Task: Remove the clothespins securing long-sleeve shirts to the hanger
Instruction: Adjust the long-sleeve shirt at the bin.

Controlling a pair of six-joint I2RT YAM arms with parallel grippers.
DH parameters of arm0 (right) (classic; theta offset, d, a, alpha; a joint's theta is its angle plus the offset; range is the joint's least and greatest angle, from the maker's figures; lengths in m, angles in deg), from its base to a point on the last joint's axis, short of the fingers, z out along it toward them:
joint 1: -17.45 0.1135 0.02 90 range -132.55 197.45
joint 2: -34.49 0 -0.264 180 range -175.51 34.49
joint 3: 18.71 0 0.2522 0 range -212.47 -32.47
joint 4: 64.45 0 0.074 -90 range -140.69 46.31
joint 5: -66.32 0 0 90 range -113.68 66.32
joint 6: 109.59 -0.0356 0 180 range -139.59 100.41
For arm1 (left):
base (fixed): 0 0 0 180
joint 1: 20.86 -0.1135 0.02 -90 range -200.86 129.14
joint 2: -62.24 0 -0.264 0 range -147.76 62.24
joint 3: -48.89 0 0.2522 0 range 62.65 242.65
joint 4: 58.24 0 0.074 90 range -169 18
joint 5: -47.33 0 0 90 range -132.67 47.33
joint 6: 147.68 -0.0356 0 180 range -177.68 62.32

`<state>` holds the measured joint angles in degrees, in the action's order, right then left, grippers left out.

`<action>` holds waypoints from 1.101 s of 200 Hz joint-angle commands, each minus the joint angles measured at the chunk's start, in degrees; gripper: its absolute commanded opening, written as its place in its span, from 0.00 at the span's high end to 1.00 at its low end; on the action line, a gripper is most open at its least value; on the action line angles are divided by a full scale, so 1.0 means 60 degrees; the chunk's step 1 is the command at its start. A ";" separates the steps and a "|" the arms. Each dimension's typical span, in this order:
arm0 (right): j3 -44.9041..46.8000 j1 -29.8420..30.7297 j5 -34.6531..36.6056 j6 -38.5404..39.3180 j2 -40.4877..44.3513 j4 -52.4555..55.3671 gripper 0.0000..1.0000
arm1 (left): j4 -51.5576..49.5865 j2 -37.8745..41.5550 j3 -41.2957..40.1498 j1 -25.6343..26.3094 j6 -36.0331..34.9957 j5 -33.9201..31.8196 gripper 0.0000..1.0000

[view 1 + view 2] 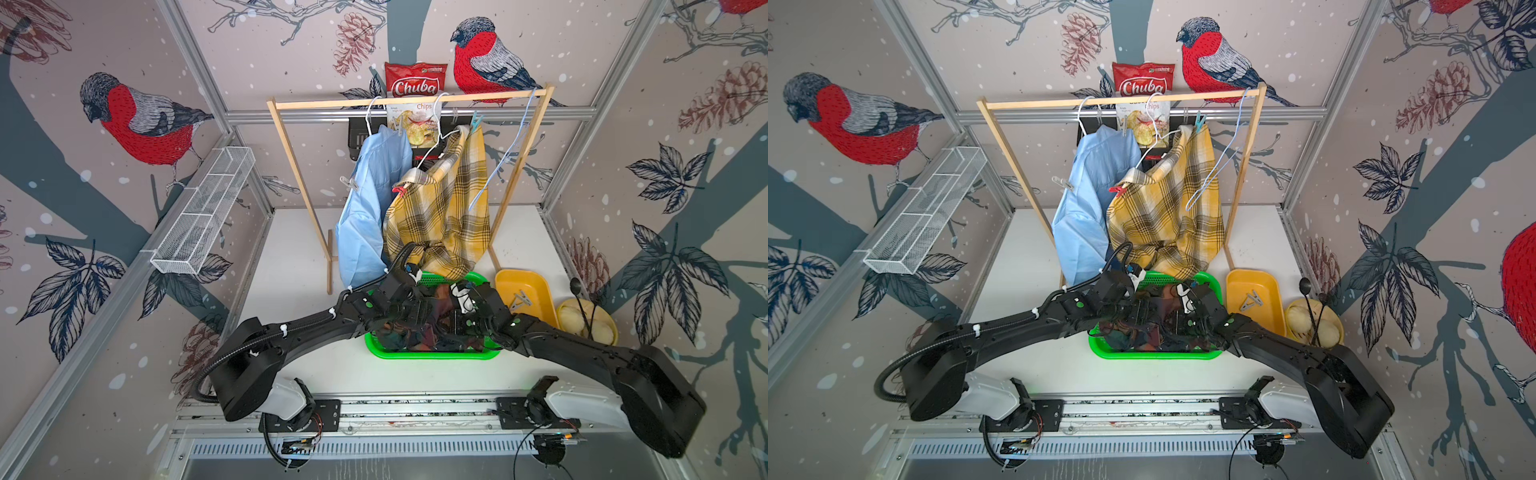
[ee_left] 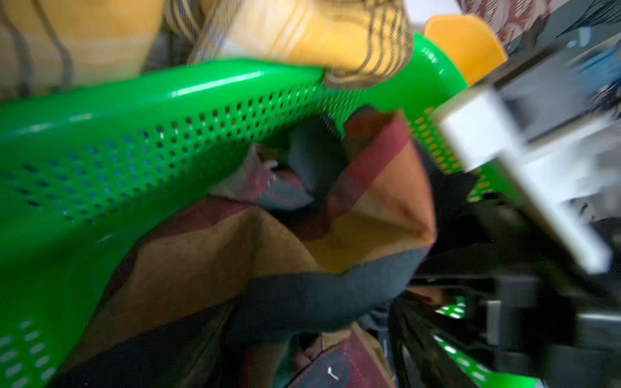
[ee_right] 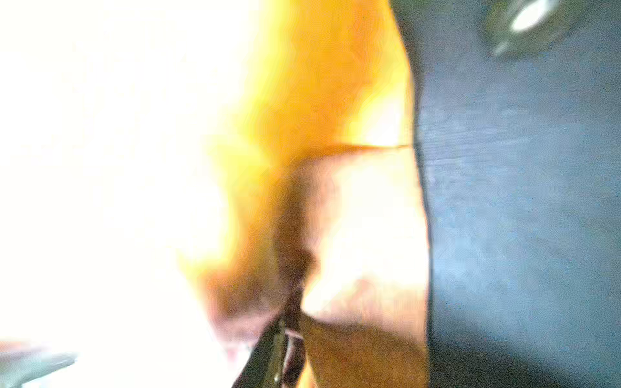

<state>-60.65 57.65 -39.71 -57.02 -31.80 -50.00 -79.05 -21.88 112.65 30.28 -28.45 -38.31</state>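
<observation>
On the wooden rack, a light blue shirt (image 1: pixel 365 208) hangs from a white hanger with clear clothespins (image 1: pixel 348 183) on it. Beside it hangs a mustard plaid shirt (image 1: pixel 440 212), held by a red clothespin (image 1: pixel 400 190) and a light blue one (image 1: pixel 476 120). A dark green-and-rust plaid shirt (image 2: pixel 235 262) lies bunched in the green basket (image 1: pixel 432 355). My left gripper (image 1: pixel 419 309) and right gripper (image 1: pixel 451 322) are both down in that basket among the dark cloth. Blur and fabric hide their jaws in the wrist views.
An empty light blue hanger (image 1: pixel 505 158) hangs at the rack's right end. A yellow tray (image 1: pixel 536 282) holding loose clothespins (image 1: pixel 521 300) sits right of the basket, with a yellow bowl (image 1: pixel 586 322) beyond it. A wire basket (image 1: pixel 203 212) is on the left wall. A chips bag (image 1: pixel 415 81) hangs behind the rack.
</observation>
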 commanded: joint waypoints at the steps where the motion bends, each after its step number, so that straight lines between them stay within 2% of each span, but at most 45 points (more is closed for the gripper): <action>1: -0.0283 -0.0121 0.0328 0.0223 0.0618 0.1181 0.48 | 0.0752 -0.0383 -0.0394 0.0002 0.0326 0.0004 0.30; 20: -0.0490 -0.0153 0.0313 0.0269 0.1398 0.1953 0.40 | 0.0997 -0.0761 -0.0698 -0.0001 0.0421 -0.0103 0.30; 48: -0.0982 -0.0138 0.0457 0.0219 0.2436 0.2525 0.37 | 0.1261 -0.1060 -0.1110 -0.0001 0.0522 -0.0365 0.31; 65: -0.1321 -0.0110 0.0642 0.0210 0.2483 0.2221 0.35 | 0.1404 -0.1098 -0.1347 0.0005 0.0638 -0.0430 0.31; 82: -0.1590 -0.0089 0.0632 0.0259 0.1748 0.1622 0.36 | 0.1427 -0.1083 -0.1532 -0.0002 0.0766 -0.0608 0.31; 125: -0.2023 0.0094 -0.0004 0.0511 -0.1620 -0.0036 0.43 | 0.1239 -0.0914 -0.1739 0.0024 0.0855 -0.0861 0.30; 159: -0.2040 0.0136 0.0013 0.0421 -0.3696 -0.0814 0.48 | 0.0265 0.0331 -0.1334 0.0392 0.0730 -0.0932 0.29; 190: -0.2129 0.0205 0.0035 0.0404 -0.4969 -0.1003 0.51 | -0.1090 0.1696 -0.0794 0.0738 0.0830 -0.1076 0.28; 220: -0.1977 0.0343 -0.0004 0.0408 -0.4897 -0.1186 0.50 | -0.1614 0.2671 -0.0574 0.0760 0.1157 -0.1549 0.27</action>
<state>-73.66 59.14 -40.85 -54.24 -61.13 -62.32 -83.64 -8.72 108.17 34.78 -23.62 -44.39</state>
